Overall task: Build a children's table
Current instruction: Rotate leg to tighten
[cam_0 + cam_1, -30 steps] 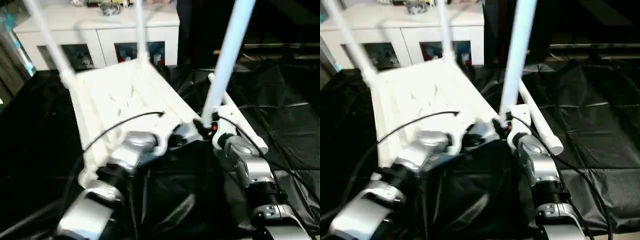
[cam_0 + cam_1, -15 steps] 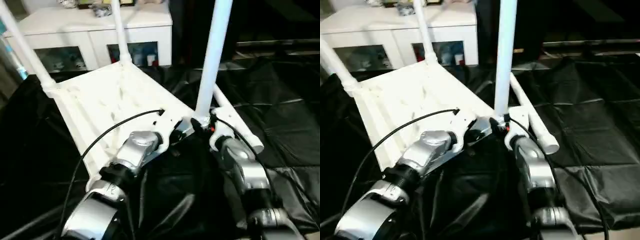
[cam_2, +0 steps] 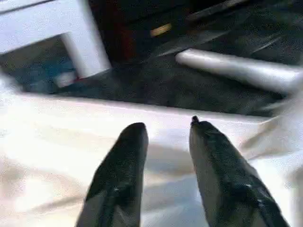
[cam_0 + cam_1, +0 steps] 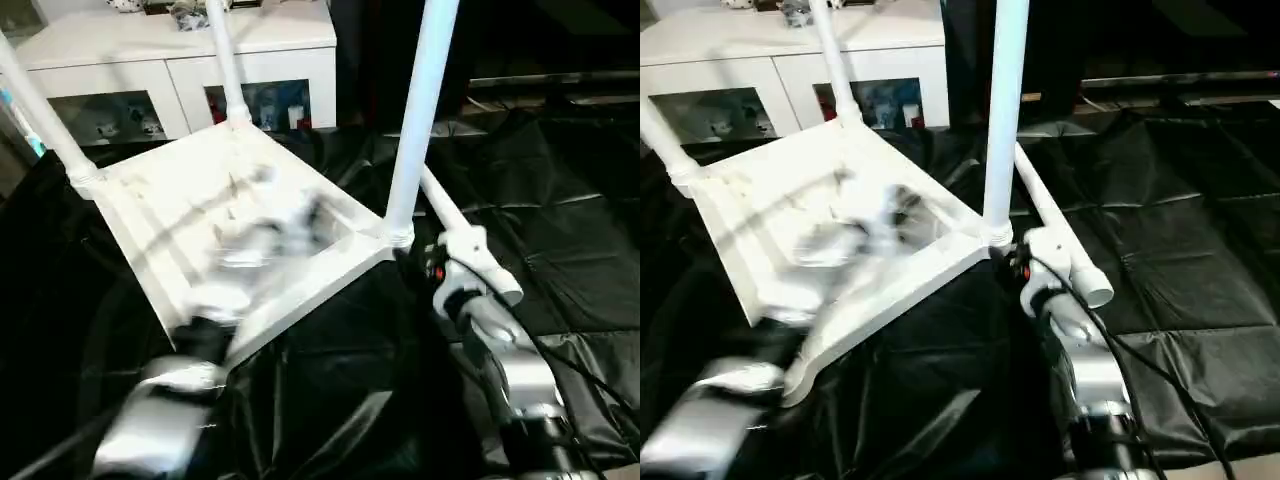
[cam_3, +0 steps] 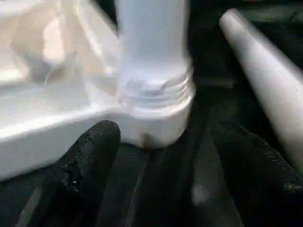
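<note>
While children's table (image 4: pixel 200 215) lies upturned, right tool (image 5: pixel 161 156) gapes empty beside corner socket (image 5: pixel 154 116).

Upturned children's table (image 4: pixel 250 230) on black-draped table (image 4: pixel 560 220)

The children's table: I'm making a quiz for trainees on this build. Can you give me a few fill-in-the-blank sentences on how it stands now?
1. The children's table lies upside down with ____ legs standing in its corner sockets.
2. One loose leg lies on the ____ cloth beside it.
3. The right gripper faces the socket of the near leg with its fingers ____.
4. Behind the table stands a white ____ with glass doors.

Missing words: three; black; open; cabinet
</note>
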Motion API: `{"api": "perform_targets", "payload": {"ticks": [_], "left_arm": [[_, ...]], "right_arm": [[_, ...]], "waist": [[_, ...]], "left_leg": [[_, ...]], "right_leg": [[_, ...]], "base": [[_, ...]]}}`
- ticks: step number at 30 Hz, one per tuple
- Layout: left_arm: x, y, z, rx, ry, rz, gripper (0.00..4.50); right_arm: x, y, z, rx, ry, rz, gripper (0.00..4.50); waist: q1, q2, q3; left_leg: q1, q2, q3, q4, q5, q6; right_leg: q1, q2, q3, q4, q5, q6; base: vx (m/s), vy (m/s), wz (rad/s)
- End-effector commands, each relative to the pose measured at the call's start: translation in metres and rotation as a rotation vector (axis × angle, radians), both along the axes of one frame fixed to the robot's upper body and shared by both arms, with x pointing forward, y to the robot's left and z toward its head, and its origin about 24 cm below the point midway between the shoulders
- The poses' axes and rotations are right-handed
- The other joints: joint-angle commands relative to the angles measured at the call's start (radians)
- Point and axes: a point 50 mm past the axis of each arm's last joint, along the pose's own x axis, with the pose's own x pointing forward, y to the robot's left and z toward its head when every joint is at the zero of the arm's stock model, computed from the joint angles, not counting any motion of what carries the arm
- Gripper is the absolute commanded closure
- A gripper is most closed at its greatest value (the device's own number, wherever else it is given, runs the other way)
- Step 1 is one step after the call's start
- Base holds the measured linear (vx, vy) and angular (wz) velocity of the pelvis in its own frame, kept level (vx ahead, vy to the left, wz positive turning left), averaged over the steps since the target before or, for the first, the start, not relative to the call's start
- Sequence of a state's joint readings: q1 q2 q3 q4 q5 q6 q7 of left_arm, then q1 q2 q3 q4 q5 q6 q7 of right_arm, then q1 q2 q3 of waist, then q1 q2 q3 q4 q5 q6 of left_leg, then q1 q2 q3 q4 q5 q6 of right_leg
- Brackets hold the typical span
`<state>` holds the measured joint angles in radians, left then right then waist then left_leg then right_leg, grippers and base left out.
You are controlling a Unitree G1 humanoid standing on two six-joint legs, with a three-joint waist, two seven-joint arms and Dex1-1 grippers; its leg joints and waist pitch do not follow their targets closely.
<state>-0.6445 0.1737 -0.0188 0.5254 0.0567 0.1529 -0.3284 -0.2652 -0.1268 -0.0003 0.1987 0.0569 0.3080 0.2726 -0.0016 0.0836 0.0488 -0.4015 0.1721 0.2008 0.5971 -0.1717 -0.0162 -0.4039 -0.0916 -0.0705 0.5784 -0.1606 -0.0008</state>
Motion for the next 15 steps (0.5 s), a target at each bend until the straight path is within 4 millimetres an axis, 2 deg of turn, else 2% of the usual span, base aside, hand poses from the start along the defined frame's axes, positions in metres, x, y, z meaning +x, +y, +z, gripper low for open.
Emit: {"api": "perform_targets", "payload": {"ticks": [1, 2, 4, 6, 7, 8, 11, 12, 15], "left_arm": [[-0.002, 0.038, 0.008, 0.078, -0.022, 0.136, 2.61], [-0.005, 0.049, 0.008, 0.111, -0.02, 0.174, 2.61], [-0.007, 0.056, 0.008, 0.128, -0.017, 0.197, 2.61], [-0.013, 0.077, 0.006, 0.155, 0.008, 0.279, 2.61], [-0.017, 0.091, 0.004, 0.18, 0.027, 0.326, 2.61], [-0.019, 0.096, 0.003, 0.19, 0.034, 0.345, 2.61], [-0.023, 0.106, -0.001, 0.214, 0.059, 0.386, 2.61], [-0.026, 0.115, -0.007, 0.257, 0.09, 0.417, 2.61], [-0.029, 0.119, -0.011, 0.28, 0.122, 0.429, 2.61]], "right_arm": [[-0.003, 0.009, 0.0, -0.017, 0.033, 0.058, 0.97], [-0.004, 0.01, 0.0, -0.023, 0.041, 0.059, 0.97], [-0.004, 0.01, 0.0, -0.03, 0.047, 0.058, 0.97], [-0.003, 0.01, 0.0, -0.05, 0.061, 0.043, 0.97], [-0.001, 0.01, -0.001, -0.059, 0.07, 0.035, 0.97], [-0.001, 0.009, -0.002, -0.064, 0.076, 0.031, 0.97], [0.0, 0.01, -0.002, -0.079, 0.084, 0.033, 0.97], [0.0, 0.013, -0.004, -0.076, 0.089, 0.048, 0.97], [0.0, 0.014, -0.004, -0.079, 0.095, 0.052, 0.97]], "waist": [[0.0, -0.016, -0.069], [0.0, -0.019, -0.07], [-0.001, -0.016, -0.067], [0.012, -0.013, -0.066], [0.012, -0.014, -0.066], [0.013, -0.015, -0.067], [0.014, -0.012, -0.067], [0.017, -0.014, -0.067], [0.017, -0.017, -0.067]], "left_leg": [[0.019, 0.052, -0.037, -0.076, -0.241, 0.07], [0.026, 0.054, -0.036, -0.076, -0.251, 0.063], [0.032, 0.055, -0.036, -0.078, -0.274, 0.044], [0.045, 0.057, -0.032, -0.079, -0.297, 0.019], [0.037, 0.055, -0.034, -0.081, -0.292, 0.013], [0.035, 0.055, -0.034, -0.082, -0.288, 0.011], [0.037, 0.052, -0.034, -0.082, -0.296, 0.001], [0.038, 0.052, -0.034, -0.082, -0.3, -0.004], [0.035, 0.051, -0.035, -0.083, -0.305, -0.01]], "right_leg": [[0.044, -0.05, 0.031, -0.063, -0.296, -0.173], [0.04, -0.049, 0.032, -0.064, -0.299, -0.172], [0.034, -0.049, 0.035, -0.066, -0.308, -0.172], [0.021, -0.046, 0.041, -0.067, -0.303, -0.176], [0.026, -0.047, 0.041, -0.063, -0.289, -0.174], [0.028, -0.046, 0.041, -0.059, -0.28, -0.173], [0.027, -0.048, 0.042, -0.062, -0.284, -0.162], [0.026, -0.049, 0.044, -0.063, -0.285, -0.16], [0.027, -0.05, 0.043, -0.062, -0.279, -0.155]], "base": [[0.0, 0.0, 0.0], [0.0, 0.0, 0.0], [0.0, 0.0, 0.0], [0.0, 0.0, 0.0], [0.0, 0.0, 0.0], [0.0, 0.0, 0.0], [0.0, 0.0, 0.0], [0.0, 0.0, 0.0], [0.0, 0.0, 0.0]]}}
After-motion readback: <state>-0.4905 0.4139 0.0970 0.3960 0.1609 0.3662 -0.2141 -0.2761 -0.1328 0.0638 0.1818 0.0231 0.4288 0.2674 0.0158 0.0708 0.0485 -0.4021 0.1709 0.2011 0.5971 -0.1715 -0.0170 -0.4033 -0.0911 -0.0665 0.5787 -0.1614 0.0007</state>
